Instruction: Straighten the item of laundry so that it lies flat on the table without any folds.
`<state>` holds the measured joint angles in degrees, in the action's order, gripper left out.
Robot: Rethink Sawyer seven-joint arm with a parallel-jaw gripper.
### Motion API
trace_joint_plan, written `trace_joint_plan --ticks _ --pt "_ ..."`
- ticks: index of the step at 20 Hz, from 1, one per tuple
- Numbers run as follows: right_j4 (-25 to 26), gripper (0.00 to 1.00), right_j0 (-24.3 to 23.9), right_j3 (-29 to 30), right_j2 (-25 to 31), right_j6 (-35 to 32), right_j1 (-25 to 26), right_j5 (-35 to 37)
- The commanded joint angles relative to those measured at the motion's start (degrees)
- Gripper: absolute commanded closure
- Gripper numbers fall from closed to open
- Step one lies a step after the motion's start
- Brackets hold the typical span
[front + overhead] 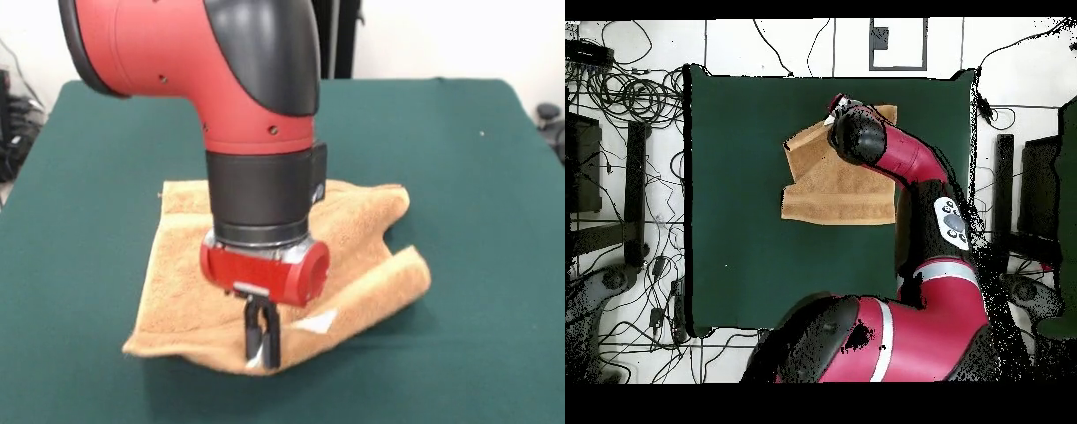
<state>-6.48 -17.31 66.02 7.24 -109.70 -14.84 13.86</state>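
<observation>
The orange-tan towel [181,283] lies rumpled on the green table [459,177], with a raised fold along its right side and a white label [315,321] near its front edge. My gripper [262,346] points down at a slant at the towel's front edge, just left of the label. Its black fingers [273,336] stand close together and pinch that edge. In the overhead view the towel [835,185] lies in the table's upper middle, and my gripper [835,104] is at the towel's top edge, mostly hidden under the arm's wrist.
The red and black arm [910,165] reaches across the table's [735,200] right half and covers part of the towel. Cables and equipment lie on the floor round the table.
</observation>
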Motion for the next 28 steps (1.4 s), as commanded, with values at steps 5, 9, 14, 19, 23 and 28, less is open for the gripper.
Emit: trace_joint_plan --ticks 5,9,14,19,23,28 --pt "-1.8 1.00 4.5 -2.2 0.0 -6.9 8.9 7.3" --pt "-1.4 1.00 6.2 -4.6 -3.4 -7.7 10.2 10.4" --pt "-1.6 1.00 8.7 -6.4 -6.5 -9.8 11.3 11.2" --pt "-1.4 1.00 10.2 -8.7 -8.6 -9.7 12.2 13.0" --pt "0.2 1.00 10.9 -8.3 -9.8 -7.3 11.1 14.3" --pt "1.7 1.00 10.8 -9.5 -10.9 -4.1 10.5 17.4"
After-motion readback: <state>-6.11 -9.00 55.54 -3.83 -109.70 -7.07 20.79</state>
